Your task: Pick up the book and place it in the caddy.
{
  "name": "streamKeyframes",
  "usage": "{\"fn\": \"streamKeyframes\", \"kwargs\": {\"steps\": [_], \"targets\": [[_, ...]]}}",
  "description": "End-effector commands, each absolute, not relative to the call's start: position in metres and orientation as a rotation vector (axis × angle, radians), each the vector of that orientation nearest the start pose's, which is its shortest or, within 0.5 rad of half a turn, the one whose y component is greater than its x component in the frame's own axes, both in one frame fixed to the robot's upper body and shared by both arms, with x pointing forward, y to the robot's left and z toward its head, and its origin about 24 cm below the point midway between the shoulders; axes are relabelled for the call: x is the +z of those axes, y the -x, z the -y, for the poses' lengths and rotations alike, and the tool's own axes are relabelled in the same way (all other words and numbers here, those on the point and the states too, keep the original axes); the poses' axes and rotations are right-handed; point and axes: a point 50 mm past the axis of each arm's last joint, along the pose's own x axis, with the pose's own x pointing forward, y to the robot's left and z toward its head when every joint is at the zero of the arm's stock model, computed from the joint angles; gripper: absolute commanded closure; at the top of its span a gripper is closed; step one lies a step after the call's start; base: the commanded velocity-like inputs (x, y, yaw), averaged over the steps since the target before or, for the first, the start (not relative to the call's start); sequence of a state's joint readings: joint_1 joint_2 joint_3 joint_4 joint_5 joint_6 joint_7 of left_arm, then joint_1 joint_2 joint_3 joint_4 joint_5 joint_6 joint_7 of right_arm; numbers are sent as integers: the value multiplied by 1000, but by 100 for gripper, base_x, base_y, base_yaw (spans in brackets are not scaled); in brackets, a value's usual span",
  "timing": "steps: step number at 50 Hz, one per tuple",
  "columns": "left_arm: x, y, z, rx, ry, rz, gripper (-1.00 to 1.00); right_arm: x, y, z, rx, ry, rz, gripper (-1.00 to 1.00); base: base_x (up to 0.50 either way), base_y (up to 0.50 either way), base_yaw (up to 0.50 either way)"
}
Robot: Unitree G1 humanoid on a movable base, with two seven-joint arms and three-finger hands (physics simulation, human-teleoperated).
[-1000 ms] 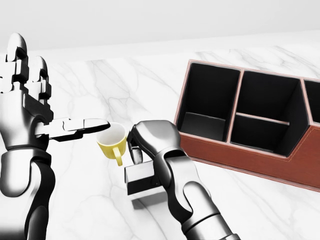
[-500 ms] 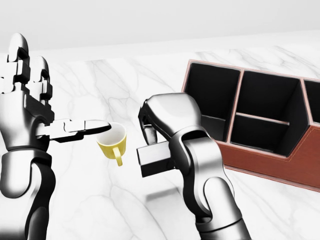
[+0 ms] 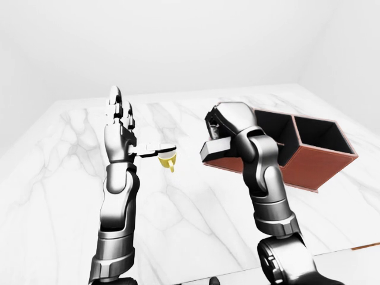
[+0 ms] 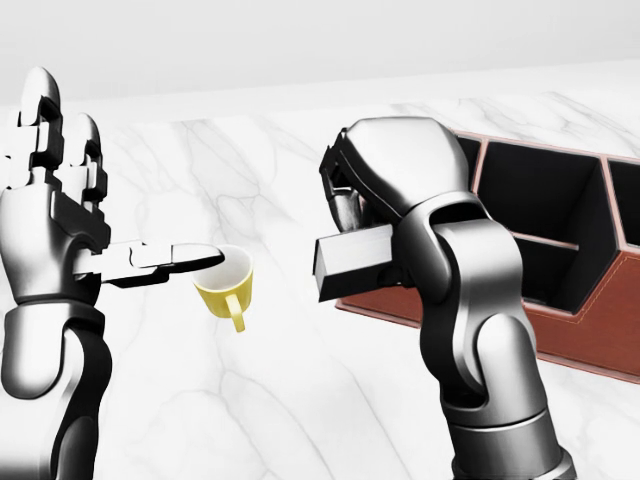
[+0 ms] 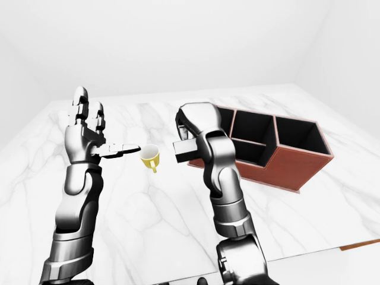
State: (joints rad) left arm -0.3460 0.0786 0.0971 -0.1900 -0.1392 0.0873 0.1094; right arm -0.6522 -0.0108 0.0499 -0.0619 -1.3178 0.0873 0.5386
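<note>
The right hand (image 4: pixel 365 205) is curled closed round the book (image 4: pixel 352 262), a dark slab with a pale page edge, and holds it in the air clear of the marble desk (image 5: pixel 178 208). Taking the caddy (image 5: pixel 270 151) as the landmark: the book hangs just to the left of the caddy's left end wall in the head view, level with or a little above its rim, with its long pale edge pointing away from the caddy toward the left of the view. Whether the book overlaps the rim or is just outside it cannot be told, since the forearm covers that corner. The caddy is a reddish-brown box with black compartments open at the top; it lies at an angle on the desk, its tall end farther right and its lower, stepped side facing the bottom of the view. Well to the left of the caddy, beyond the book, a small yellow mug (image 4: pixel 226 285) stands upright on the desk with its handle toward the bottom of the view. The left hand (image 4: pixel 60 210) is raised farther left again, fingers straight up, thumb stretched out sideways with its tip over the mug's rim, gripping nothing. Bare marble lies between mug and caddy under the book, and a wide strip runs along the desk's near edge below the caddy.
</note>
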Motion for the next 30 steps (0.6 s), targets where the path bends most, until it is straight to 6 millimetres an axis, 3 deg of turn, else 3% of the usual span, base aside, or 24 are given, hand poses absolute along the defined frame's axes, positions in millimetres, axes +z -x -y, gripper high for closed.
{"fn": "streamKeyframes", "kwargs": {"steps": [1, 18, 30], "targets": [[171, -295, -163, 71, 94, 439, -100, 232, -329, 105, 63, 1414, 304, 100, 0, 0, 0], [169, -296, -163, 72, 85, 433, -100, 249, -339, 145, -33, 1371, 311, 100, 0, 0, 0], [169, -296, -163, 74, 85, 433, -100, 246, -341, 157, -68, 1370, 309, 100, 0, 0, 0]]}}
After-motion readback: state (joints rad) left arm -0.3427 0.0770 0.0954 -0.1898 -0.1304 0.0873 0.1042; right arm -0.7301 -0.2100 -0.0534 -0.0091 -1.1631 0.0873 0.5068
